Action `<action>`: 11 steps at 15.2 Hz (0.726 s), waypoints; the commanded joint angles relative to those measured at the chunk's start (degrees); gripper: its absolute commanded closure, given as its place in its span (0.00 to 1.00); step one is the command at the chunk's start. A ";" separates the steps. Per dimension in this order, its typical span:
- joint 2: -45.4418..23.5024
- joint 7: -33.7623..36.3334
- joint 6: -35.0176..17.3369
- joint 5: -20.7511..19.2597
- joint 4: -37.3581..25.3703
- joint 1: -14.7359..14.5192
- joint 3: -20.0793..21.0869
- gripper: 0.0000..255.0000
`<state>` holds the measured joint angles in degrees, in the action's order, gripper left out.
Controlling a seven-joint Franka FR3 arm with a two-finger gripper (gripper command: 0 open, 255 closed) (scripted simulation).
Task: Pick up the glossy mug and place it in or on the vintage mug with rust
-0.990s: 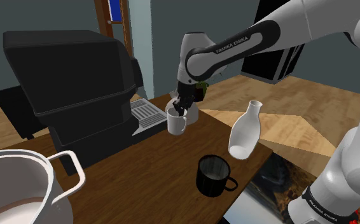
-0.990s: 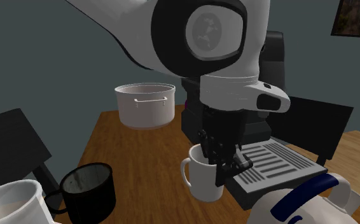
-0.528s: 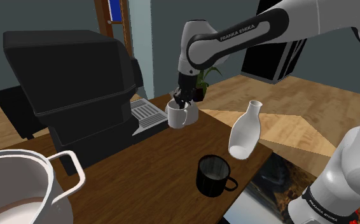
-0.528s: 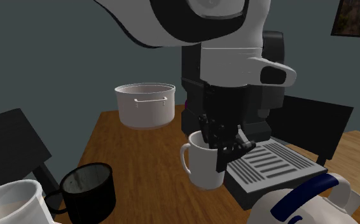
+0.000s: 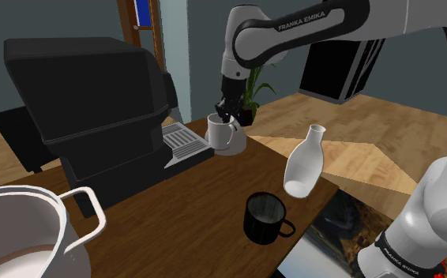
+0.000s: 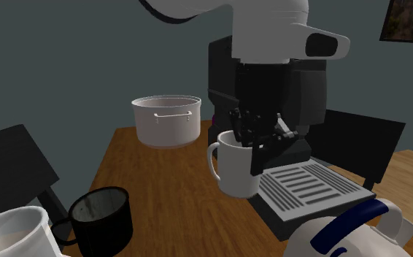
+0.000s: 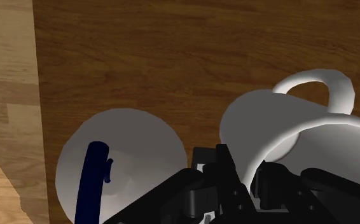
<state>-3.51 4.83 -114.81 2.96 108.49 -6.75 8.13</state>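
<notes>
My black gripper [image 5: 225, 117] is shut on the rim of a glossy white mug [image 5: 219, 133] and holds it upright in the air, above the wooden table [image 5: 184, 212]. In the second exterior view the gripper [image 6: 255, 148] has one finger inside the mug [image 6: 234, 175] and one outside; the handle points to that view's left. The wrist view shows the gripper [image 7: 247, 182] clasping the mug's wall [image 7: 293, 137]. The dark, worn mug [image 5: 265, 218] stands near the table's front edge, well apart from the gripper; it is also at the second exterior view's lower left [image 6: 100, 216].
A black coffee machine [image 5: 94, 101] with a slatted drip tray [image 5: 182, 142] stands beside the lifted mug. A white jug with a blue handle [image 7: 117, 167] sits beside the gripper. A white bottle [image 5: 303, 164] and a big white pot [image 5: 24, 231] also stand on the table.
The gripper has risen with the white mug held in it; the mug has come off the table and now hangs higher, in front of the coffee machine.
</notes>
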 commanded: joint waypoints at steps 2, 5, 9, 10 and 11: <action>0.57 0.03 2.22 0.04 -1.63 0.04 -0.02 1.00; 0.89 0.11 4.46 0.04 -3.55 0.05 -0.03 1.00; 3.23 0.54 5.95 0.34 -2.76 -0.15 0.18 1.00; 5.35 0.90 5.65 0.65 -0.38 -0.38 0.42 1.00; 7.45 1.27 5.42 0.98 1.91 -0.63 0.66 1.00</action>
<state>1.97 5.86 -109.09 3.64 108.16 -7.21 8.62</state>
